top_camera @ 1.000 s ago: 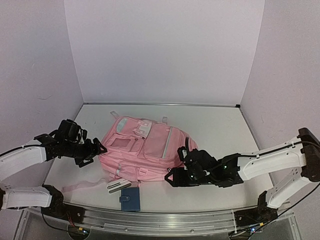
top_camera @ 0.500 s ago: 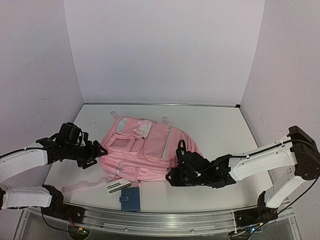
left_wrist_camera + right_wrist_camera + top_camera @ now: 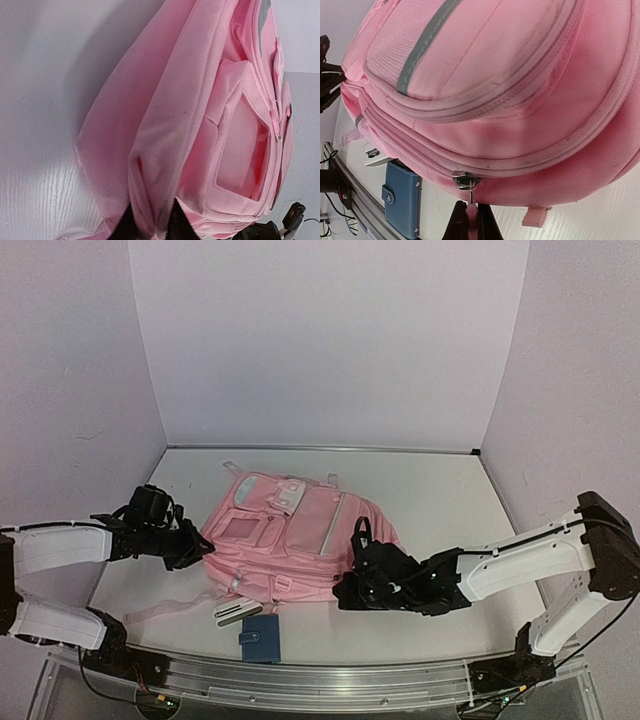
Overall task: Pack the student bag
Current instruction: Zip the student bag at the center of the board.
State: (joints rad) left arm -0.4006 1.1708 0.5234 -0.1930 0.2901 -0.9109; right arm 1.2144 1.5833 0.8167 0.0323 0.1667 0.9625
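The student bag (image 3: 290, 540) may drag if the left hand (image 3: 151, 221) loses its fabric pinch while the right hand (image 3: 470, 222) tugs the zipper pull (image 3: 470, 209) it clamps.

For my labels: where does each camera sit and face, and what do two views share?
Top external: above, behind the bases, looking down at the student bag; both arms.
Left wrist: faces the bag's side; left gripper pinches fabric.
Right wrist: faces the zipper; right gripper clamps zipper pull.
Shared, top and right wrist: blue wallet.
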